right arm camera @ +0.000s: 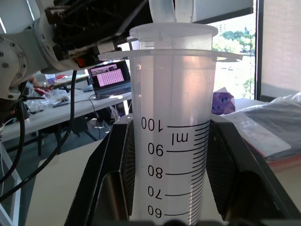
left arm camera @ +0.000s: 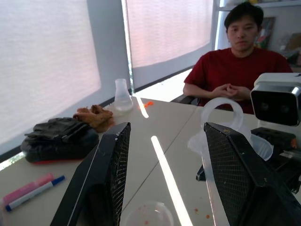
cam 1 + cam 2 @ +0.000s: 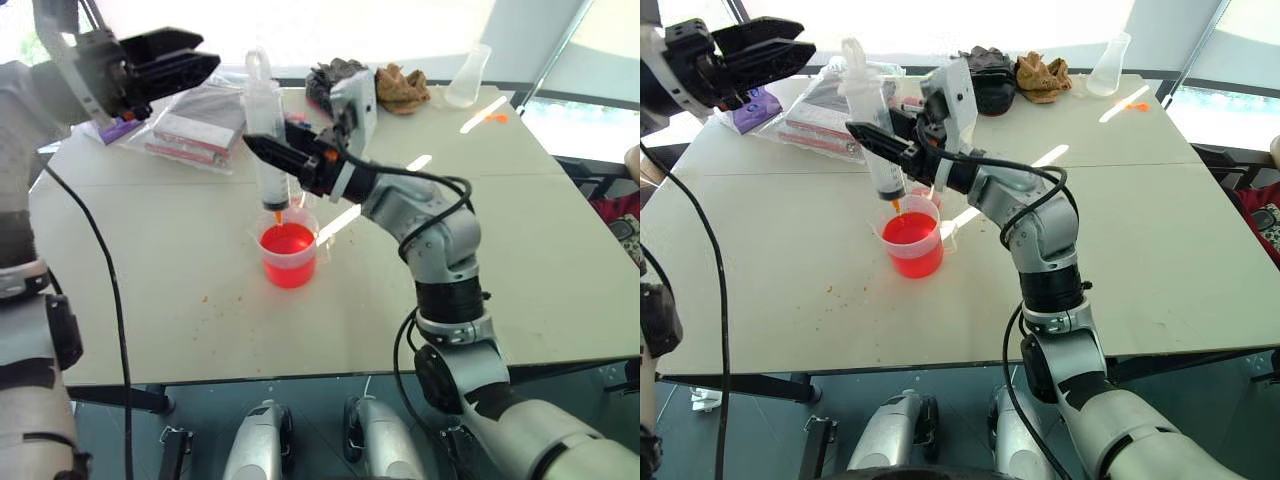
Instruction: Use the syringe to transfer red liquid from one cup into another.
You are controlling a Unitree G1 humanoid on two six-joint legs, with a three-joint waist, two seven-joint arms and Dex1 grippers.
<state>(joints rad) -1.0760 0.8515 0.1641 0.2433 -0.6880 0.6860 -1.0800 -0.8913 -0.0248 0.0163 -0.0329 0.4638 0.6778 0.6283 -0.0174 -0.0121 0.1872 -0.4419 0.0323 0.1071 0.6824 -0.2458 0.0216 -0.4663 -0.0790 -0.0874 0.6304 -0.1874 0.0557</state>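
Syringe (image 3: 266, 130) upright in right gripper (image 3: 268, 152), fingers clamped on barrel, orange tip just above red liquid (image 3: 287, 240) in wide cup (image 3: 289, 262) on table (image 3: 520, 260). Left gripper (image 3: 190, 62) raised above-left, jaws apart, empty.

syringe (image 3: 266, 130) above cup (image 3: 288, 255) | flask (image 3: 468, 78) behind, right

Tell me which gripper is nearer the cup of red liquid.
Right. The right gripper holds the syringe upright just above the cup; the left gripper hangs open, higher and off to the left.
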